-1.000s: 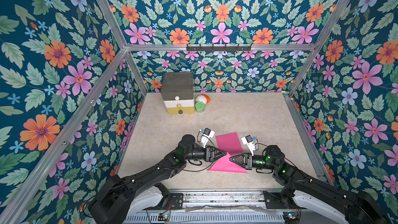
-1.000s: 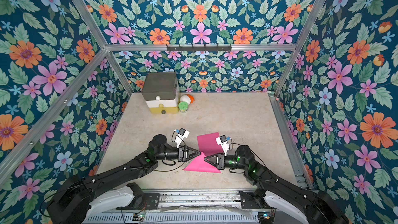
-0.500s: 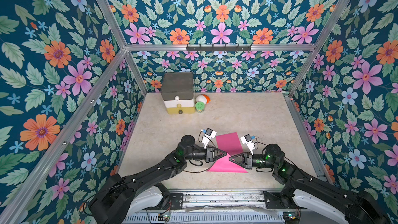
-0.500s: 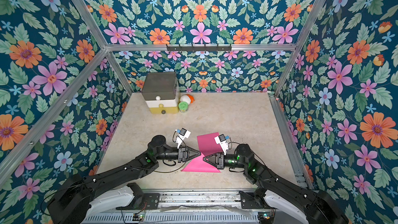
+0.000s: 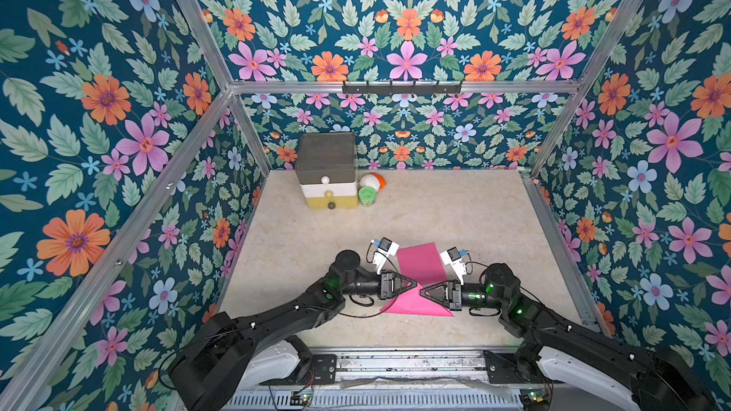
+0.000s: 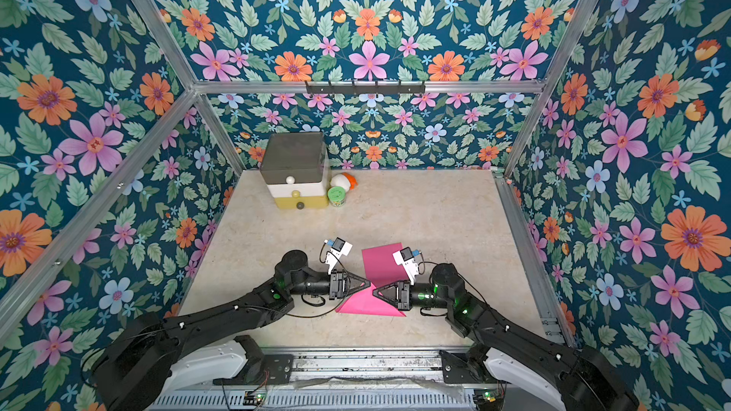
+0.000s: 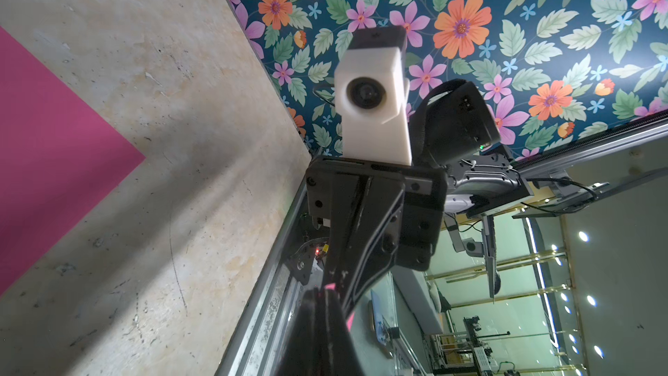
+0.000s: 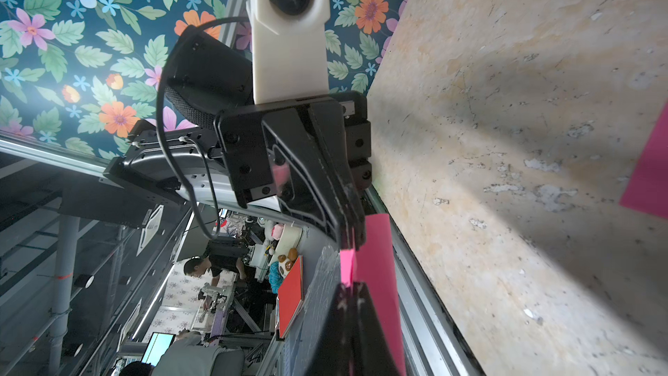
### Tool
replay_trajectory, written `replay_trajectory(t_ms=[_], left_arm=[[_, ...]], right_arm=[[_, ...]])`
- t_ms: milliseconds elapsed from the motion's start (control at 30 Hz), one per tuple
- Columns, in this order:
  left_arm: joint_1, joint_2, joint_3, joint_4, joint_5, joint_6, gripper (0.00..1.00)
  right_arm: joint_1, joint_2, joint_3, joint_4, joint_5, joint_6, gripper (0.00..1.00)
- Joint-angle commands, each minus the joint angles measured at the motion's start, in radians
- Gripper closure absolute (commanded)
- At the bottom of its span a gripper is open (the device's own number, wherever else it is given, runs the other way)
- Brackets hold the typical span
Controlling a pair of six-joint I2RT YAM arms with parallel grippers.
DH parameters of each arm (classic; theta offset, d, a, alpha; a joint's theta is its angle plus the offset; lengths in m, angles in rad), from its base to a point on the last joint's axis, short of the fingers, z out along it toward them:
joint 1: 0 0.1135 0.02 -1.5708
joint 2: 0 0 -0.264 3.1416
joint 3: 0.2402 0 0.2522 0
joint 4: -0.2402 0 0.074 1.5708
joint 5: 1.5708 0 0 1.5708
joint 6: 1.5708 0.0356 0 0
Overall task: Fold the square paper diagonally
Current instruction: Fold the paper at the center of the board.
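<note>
The pink square paper (image 5: pixel 421 264) (image 6: pixel 381 260) sits near the front of the table, bent at its middle, with a darker far part and a brighter near part (image 5: pixel 411 304). My left gripper (image 5: pixel 415 283) (image 6: pixel 368 283) reaches in from the left and is shut on the paper at the bend. My right gripper (image 5: pixel 422 291) (image 6: pixel 375 291) comes from the right, tip to tip with it, also shut on the paper. In the left wrist view a pink sliver shows at the shut left gripper (image 7: pixel 327 292). In the right wrist view the paper (image 8: pixel 379 265) stands out of the shut right gripper (image 8: pixel 352 285).
A small three-drawer box (image 5: pixel 326 170) stands at the back left of the table, with a green can (image 5: pixel 368 195) and a white and orange object (image 5: pixel 372 180) beside it. Flowered walls close in three sides. A metal rail (image 5: pixel 395 353) runs along the front edge.
My left gripper stayed shut on the paper at the bend. The right gripper stayed shut on the paper, and both arms kept their places.
</note>
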Motion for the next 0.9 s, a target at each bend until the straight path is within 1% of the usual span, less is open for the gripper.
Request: replay_trajectory(t_ms=[0,33,67,133,233,333,367,433,533,600,733,867], left_arm=[[0.001,0.014,0.017,-0.106,-0.15,0.049,1.0],[0.004,0.029,0.013,-0.135,-0.215,0.041,1.0],[0.008,0.052,0.002,-0.123,-0.253,0.018,1.0],[0.01,0.131,-0.029,-0.064,-0.322,-0.066,1.0],[0.012,0.289,-0.056,0.05,-0.349,-0.17,1.0],[0.018,0.437,-0.082,0.203,-0.344,-0.259,1.0],[0.021,0.469,-0.089,0.239,-0.344,-0.276,1.0],[0.029,0.517,-0.108,0.305,-0.359,-0.304,1.0],[0.037,0.537,-0.124,0.321,-0.394,-0.306,1.0],[0.038,0.533,-0.135,0.326,-0.409,-0.294,1.0],[0.038,0.508,-0.148,0.317,-0.418,-0.256,1.0],[0.038,0.471,-0.152,0.262,-0.441,-0.189,1.0]], right_arm=[[0.0,-0.022,0.05,-0.226,0.222,-0.094,0.7],[-0.001,-0.032,0.069,-0.338,0.345,-0.116,0.57],[-0.002,-0.038,0.081,-0.397,0.433,-0.126,0.51],[-0.001,-0.039,0.111,-0.507,0.589,-0.127,0.5],[0.011,-0.03,0.124,-0.543,0.649,-0.101,0.43],[0.08,0.005,0.137,-0.549,0.718,-0.071,0.43],[0.107,0.024,0.138,-0.537,0.731,-0.056,0.45],[0.158,0.076,0.13,-0.472,0.731,-0.016,0.56],[0.217,0.158,0.105,-0.332,0.713,0.047,0.76],[0.236,0.21,0.092,-0.235,0.69,0.076,0.84],[0.296,0.293,0.137,-0.152,0.704,0.076,0.88],[0.304,0.334,0.185,-0.133,0.731,0.076,0.9]])
